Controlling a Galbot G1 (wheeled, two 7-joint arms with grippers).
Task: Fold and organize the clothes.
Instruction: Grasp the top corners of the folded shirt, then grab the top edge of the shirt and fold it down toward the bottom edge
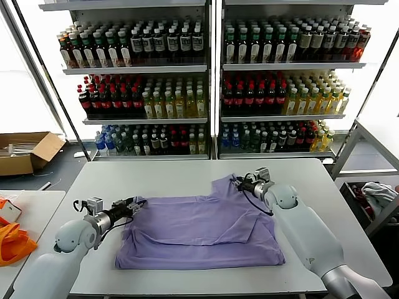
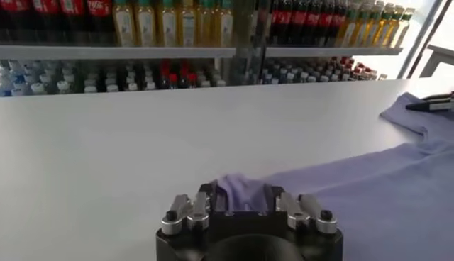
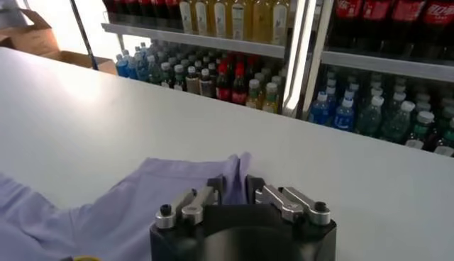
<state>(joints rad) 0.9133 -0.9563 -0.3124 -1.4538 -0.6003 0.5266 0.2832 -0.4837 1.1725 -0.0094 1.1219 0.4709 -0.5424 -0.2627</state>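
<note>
The lavender T-shirt [image 1: 199,230] lies partly folded on the white table [image 1: 187,177], its far edge raised at both ends. My left gripper [image 1: 138,203] is closing on the shirt's far left corner; the left wrist view shows the cloth [image 2: 241,190] bunched between its fingers. My right gripper [image 1: 240,182] is closing on the shirt's far right corner, where the fabric peaks upward. In the right wrist view a fold of the shirt [image 3: 234,177] is between its fingers. No printed lettering shows on the shirt.
Shelves of bottled drinks [image 1: 206,81] stand behind the table. An orange fabric item [image 1: 11,240] lies on a side table at the left. A cardboard box [image 1: 25,149] sits on the floor at the left. A cart with cloths [image 1: 374,193] stands at the right.
</note>
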